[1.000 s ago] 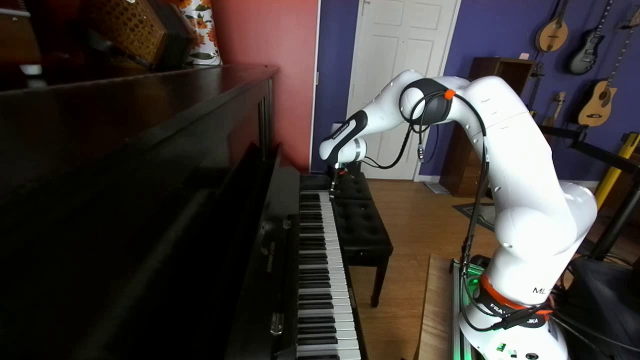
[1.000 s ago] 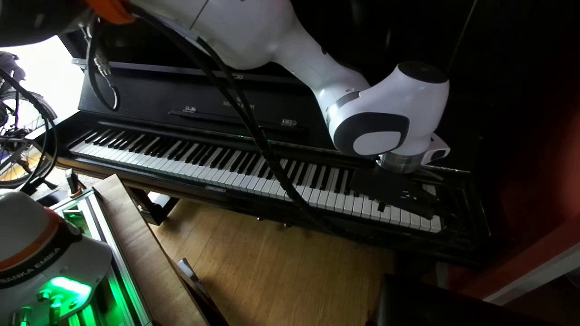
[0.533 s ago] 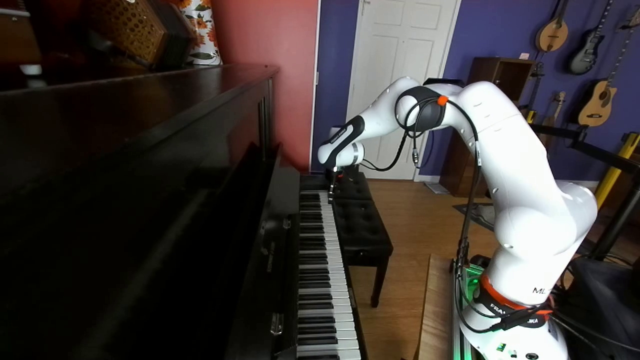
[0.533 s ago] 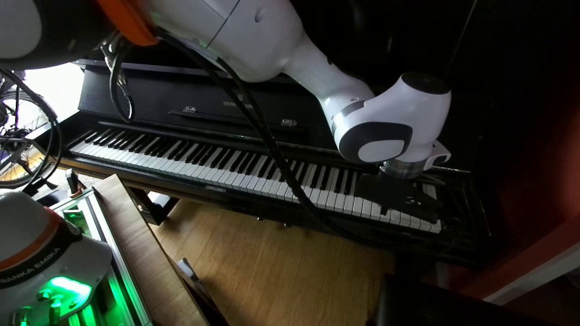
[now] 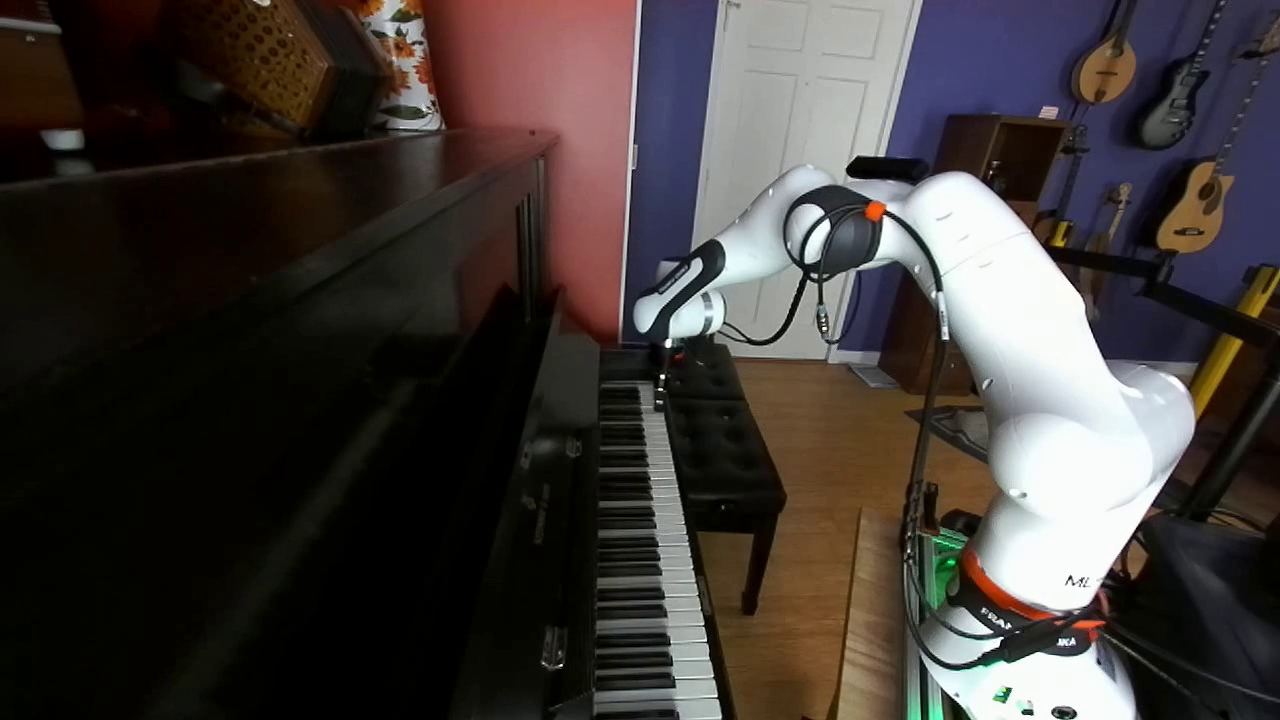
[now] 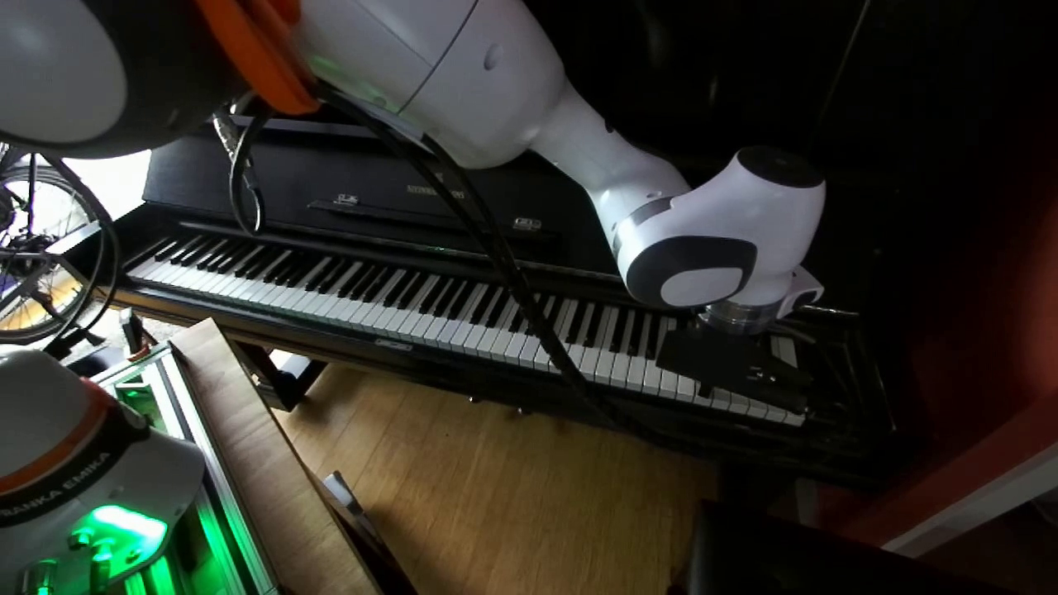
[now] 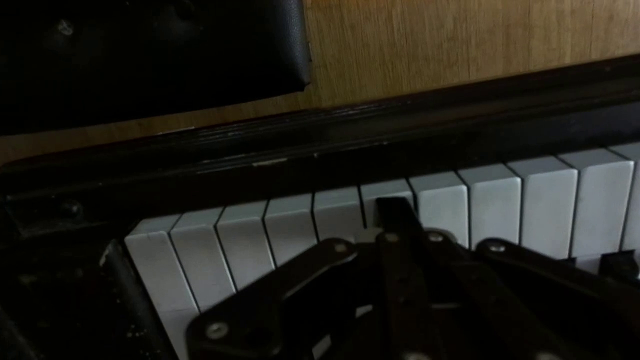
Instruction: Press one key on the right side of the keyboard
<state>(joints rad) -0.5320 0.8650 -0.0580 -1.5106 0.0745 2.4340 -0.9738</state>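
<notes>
The keyboard (image 5: pixel 667 520) is a long row of white and black keys in a dark upright piano. It also shows in an exterior view (image 6: pixel 446 330), partly behind the arm's cable. My gripper (image 5: pixel 660 402) is over the white keys near the right end of the keyboard. In an exterior view, the gripper (image 6: pixel 707 388) hides several keys there. In the wrist view, the gripper's fingers (image 7: pixel 394 207) are together with nothing between them. The tip overlaps the front part of one white key (image 7: pixel 387 189), several keys from the end. I cannot tell whether it touches or presses the key.
A black padded bench (image 5: pixel 722 445) stands beside the piano's far end and shows in the wrist view (image 7: pixel 210 60). A dark end block (image 7: pixel 60 280) borders the last key. The front rail (image 7: pixel 320 145) runs along the keys. A wooden table edge (image 6: pixel 264 463) is near the base.
The arm has lowered steadily, and the gripper has come down a little closer to the white keys near the right end. The fingers show no clear change. The keyboard has not moved.
</notes>
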